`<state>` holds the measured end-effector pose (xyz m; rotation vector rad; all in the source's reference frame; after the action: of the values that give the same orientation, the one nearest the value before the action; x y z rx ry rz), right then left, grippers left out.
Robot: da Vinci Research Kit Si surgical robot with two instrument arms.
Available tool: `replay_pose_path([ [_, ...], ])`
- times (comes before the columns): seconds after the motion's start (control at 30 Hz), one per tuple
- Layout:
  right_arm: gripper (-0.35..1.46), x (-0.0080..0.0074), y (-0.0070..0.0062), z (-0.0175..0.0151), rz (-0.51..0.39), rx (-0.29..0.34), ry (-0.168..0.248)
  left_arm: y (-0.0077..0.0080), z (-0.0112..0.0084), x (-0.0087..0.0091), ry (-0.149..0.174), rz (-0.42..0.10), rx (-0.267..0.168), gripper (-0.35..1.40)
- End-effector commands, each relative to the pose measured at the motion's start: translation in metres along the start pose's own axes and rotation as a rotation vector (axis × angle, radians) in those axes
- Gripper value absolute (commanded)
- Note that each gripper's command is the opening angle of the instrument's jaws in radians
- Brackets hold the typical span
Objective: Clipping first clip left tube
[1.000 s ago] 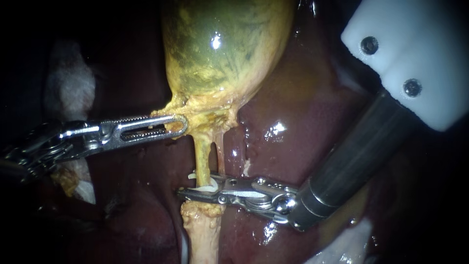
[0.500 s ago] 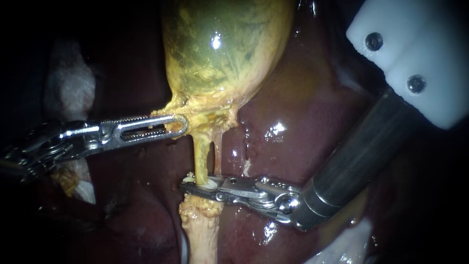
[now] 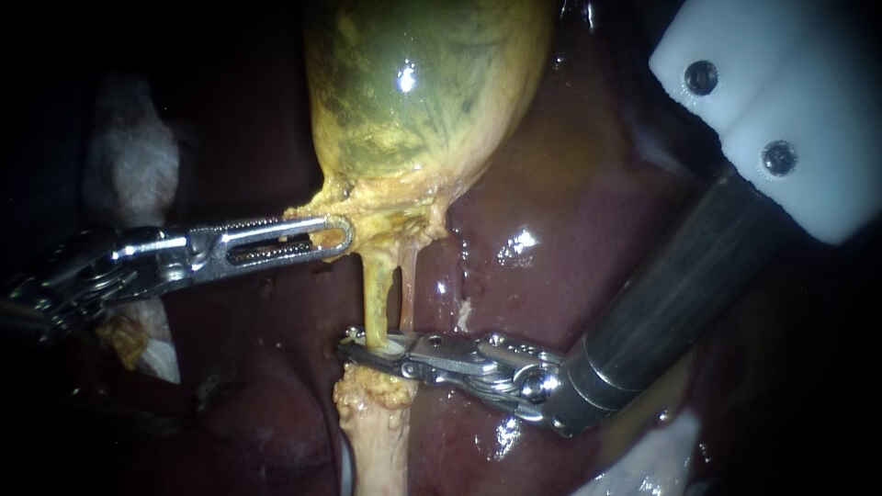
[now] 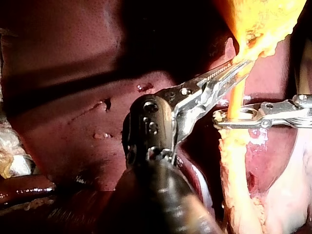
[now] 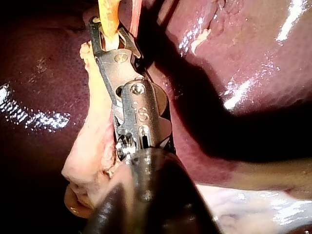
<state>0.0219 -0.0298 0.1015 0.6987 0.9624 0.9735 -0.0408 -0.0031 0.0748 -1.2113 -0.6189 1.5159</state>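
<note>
White clip [image 3: 390, 346], gaping a second ago, now lies squeezed round the left tube [image 3: 377, 294] in the right instrument's [image 3: 356, 349] clamped claw, so it is likely seated, while the left instrument's [image 3: 333, 235] claw grips the gallbladder [image 3: 423, 83] at its neck.

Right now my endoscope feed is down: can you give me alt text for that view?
The right instrument has its jaws shut on a white clip around the left tube, below the gallbladder. The left instrument has its jaws shut on the gallbladder's yellow base; dark red liver lies behind.
</note>
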Motion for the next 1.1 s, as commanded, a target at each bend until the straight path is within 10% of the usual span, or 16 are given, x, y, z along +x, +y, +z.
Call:
replay_pose_path([
  [0.03, -0.05, 0.0000, 0.0000, 0.0000, 0.000, 0.000, 0.000, 0.0000, 0.0000, 0.0000, 0.000, 0.000, 0.000, -0.35],
  [1.1, -0.24, 0.0000, 0.0000, 0.0000, 0.000, 0.000, 0.000, 0.0000, 0.0000, 0.0000, 0.000, 0.000, 0.000, -0.35],
])
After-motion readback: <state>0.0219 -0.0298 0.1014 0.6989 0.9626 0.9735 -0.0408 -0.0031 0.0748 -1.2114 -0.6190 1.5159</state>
